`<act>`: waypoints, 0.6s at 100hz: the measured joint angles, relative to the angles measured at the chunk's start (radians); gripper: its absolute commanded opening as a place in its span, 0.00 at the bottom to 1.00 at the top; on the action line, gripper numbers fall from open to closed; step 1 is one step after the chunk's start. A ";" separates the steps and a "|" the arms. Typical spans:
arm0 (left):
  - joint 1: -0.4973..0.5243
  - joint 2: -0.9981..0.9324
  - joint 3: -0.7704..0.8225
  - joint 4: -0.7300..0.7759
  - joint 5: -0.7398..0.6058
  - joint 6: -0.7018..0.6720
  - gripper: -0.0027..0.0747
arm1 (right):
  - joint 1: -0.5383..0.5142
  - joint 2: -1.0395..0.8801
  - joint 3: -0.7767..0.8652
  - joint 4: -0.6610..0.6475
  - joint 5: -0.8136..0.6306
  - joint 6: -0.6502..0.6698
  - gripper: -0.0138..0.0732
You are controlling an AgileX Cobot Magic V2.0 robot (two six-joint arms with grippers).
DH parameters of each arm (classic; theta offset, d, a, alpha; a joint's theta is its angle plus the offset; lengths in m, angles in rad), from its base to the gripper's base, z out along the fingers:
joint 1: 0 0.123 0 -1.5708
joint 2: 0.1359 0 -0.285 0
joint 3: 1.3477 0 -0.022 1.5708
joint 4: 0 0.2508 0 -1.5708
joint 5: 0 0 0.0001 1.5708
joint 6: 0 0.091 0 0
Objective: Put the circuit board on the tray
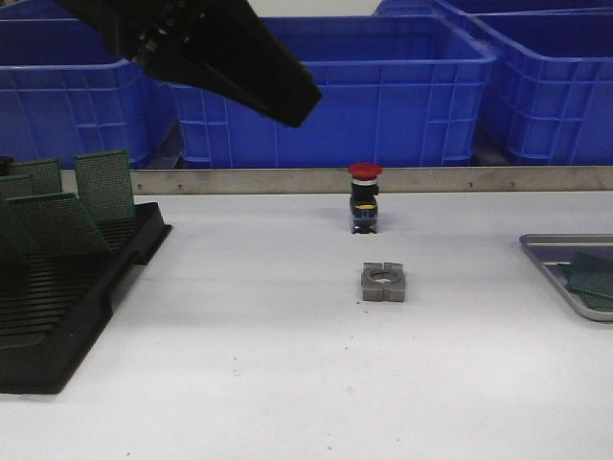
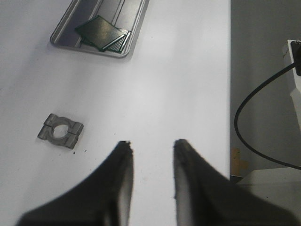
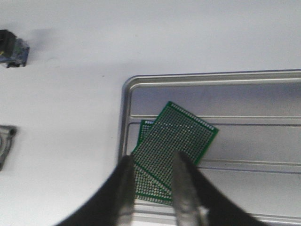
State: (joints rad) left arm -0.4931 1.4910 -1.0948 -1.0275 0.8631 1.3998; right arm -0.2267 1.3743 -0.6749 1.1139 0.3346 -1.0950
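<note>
Right claw [image 3: 149,186]: fingers apart with a narrow gap, empty, above the circuit boards [image 3: 176,143].
Circuit boards: two overlapping, flat in the tray [image 3: 244,101].
Left claw [image 2: 151,176]: open, empty, above bare table [image 1: 287,383].
Middle: grey metal block [image 1: 384,282], red button [image 1: 365,196] behind.
Left: black rack [image 1: 67,287] holding boards.
Far: blue crates [image 1: 383,86].

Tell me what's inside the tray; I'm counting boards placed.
The tray holds two overlapping green circuit boards. The lower board is mostly covered, and the right gripper hides their near edge.
</note>
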 measured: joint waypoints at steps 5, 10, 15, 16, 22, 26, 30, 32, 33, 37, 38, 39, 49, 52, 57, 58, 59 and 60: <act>0.017 0.000 0.000 0.011 0.007 -0.014 0.01 | 0.000 -0.038 0.012 -0.013 0.029 -0.002 0.09; 0.039 -0.002 0.000 0.019 0.021 -0.025 0.01 | 0.000 -0.069 0.023 -0.022 0.052 -0.006 0.09; 0.063 -0.007 0.000 0.027 0.033 -0.036 0.01 | 0.000 -0.099 0.034 -0.029 0.071 -0.012 0.09; 0.070 -0.009 0.000 0.028 0.035 -0.041 0.01 | 0.000 -0.104 0.034 -0.029 0.073 -0.014 0.09; 0.099 -0.024 0.000 0.036 0.040 -0.062 0.01 | 0.000 -0.143 0.051 -0.033 0.080 -0.019 0.09; 0.123 -0.039 0.000 0.038 0.042 -0.077 0.01 | 0.000 -0.170 0.060 -0.035 0.079 -0.026 0.09; 0.148 -0.053 0.000 0.042 0.042 -0.094 0.01 | 0.000 -0.194 0.068 -0.038 0.075 -0.033 0.09; 0.161 -0.063 0.000 0.042 0.039 -0.100 0.01 | 0.002 -0.208 0.071 -0.037 0.070 -0.035 0.09; 0.165 -0.070 0.000 0.042 0.037 -0.107 0.01 | 0.005 -0.217 0.075 -0.037 0.070 -0.035 0.09; 0.191 -0.089 0.002 0.044 0.021 -0.128 0.01 | 0.009 -0.240 0.082 -0.037 0.059 -0.039 0.09; 0.195 -0.097 0.005 0.044 0.017 -0.132 0.01 | 0.011 -0.250 0.084 -0.037 0.056 -0.039 0.09; 0.204 -0.102 0.008 0.046 0.013 -0.136 0.01 | 0.013 -0.254 0.084 -0.037 0.055 -0.041 0.09; 0.257 -0.176 0.046 0.068 -0.088 -0.189 0.01 | 0.043 -0.321 0.103 -0.037 0.023 -0.053 0.09; 0.270 -0.207 0.062 0.075 -0.122 -0.204 0.01 | 0.056 -0.338 0.113 -0.037 0.009 -0.056 0.09; 0.291 -0.255 0.097 0.080 -0.183 -0.220 0.01 | 0.081 -0.368 0.124 -0.037 -0.013 -0.060 0.09; 0.297 -0.262 0.108 0.080 -0.201 -0.225 0.01 | 0.089 -0.373 0.125 -0.037 -0.015 -0.060 0.09; 0.299 -0.277 0.114 0.080 -0.209 -0.227 0.01 | 0.093 -0.381 0.129 -0.037 -0.021 -0.060 0.09; 0.305 -0.284 0.126 0.080 -0.218 -0.227 0.01 | 0.100 -0.386 0.131 -0.037 -0.025 -0.062 0.09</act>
State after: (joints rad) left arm -0.1880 1.2069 -0.9691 -0.9475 0.6455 1.1726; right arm -0.1264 0.9884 -0.5439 1.0764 0.3094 -1.1572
